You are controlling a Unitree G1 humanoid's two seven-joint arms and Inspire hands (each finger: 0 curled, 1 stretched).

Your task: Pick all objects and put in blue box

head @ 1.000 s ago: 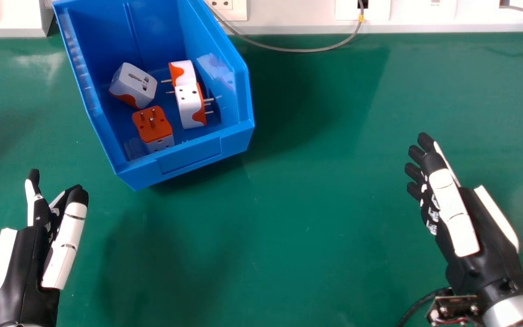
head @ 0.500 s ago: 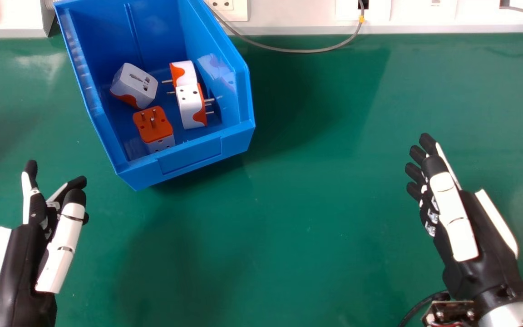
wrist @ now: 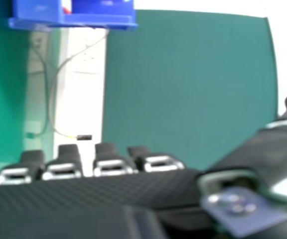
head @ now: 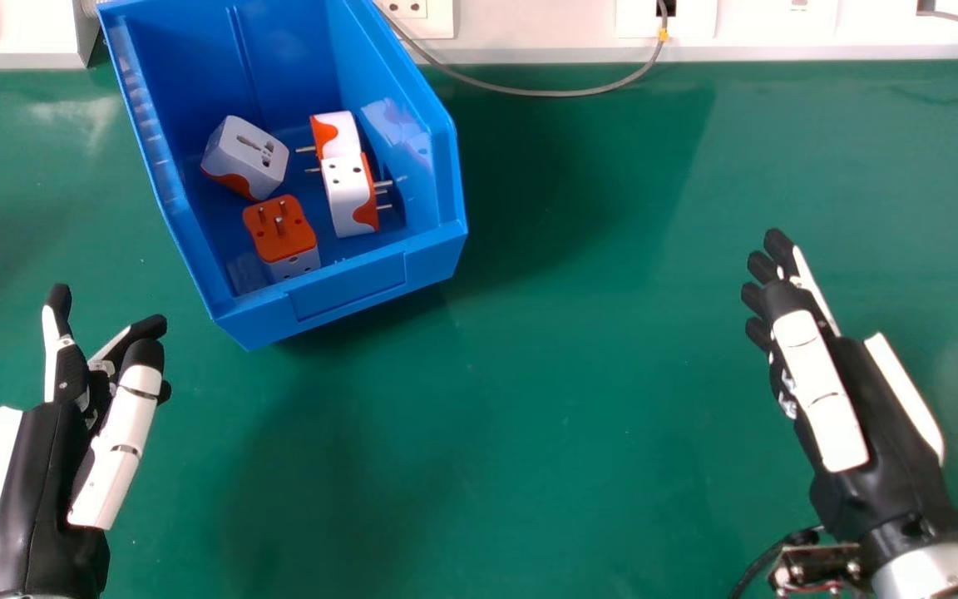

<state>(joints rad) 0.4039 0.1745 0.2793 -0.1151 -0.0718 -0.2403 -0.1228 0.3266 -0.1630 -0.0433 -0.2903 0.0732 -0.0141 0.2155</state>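
Evidently, the packing looks complete or nearly so: four plug adapters sit inside a blue open-topped box (head: 350, 287) on a green bench (head: 579, 374), at the far side of the work area and left of centre in the head view. A white and orange adapter (head: 248, 156) leans at a tilt toward the box's left side; an adapter with its orange face up (head: 281, 229) points its pins upward near the front wall. Toward the box's right side, a front white adapter (head: 346, 195) has pins aimed right, and a rear white adapter (head: 338, 133), just behind it and seeming to touch it, has pins aimed left. The box's long axis slants from far left to near right. The robot's left hand (head: 117, 453), at the lower left of the head view, is clearly the nearer one: the box lies ahead of it and to its right, with a gap between its fingertips and the front wall. Its fingers are relaxed and extended, grasping nothing. The right hand (head: 824, 399), on the right side of the head view, is well apart from the box, which lies forward and to its left; its fingers are released and straight too. Behind the bench, a grey cable (head: 545, 90) loops down from the wall sockets (head: 404, 8). If any adapter needs settling, the left hand seems the better choice, raised over the front rim so as not to nudge the box.
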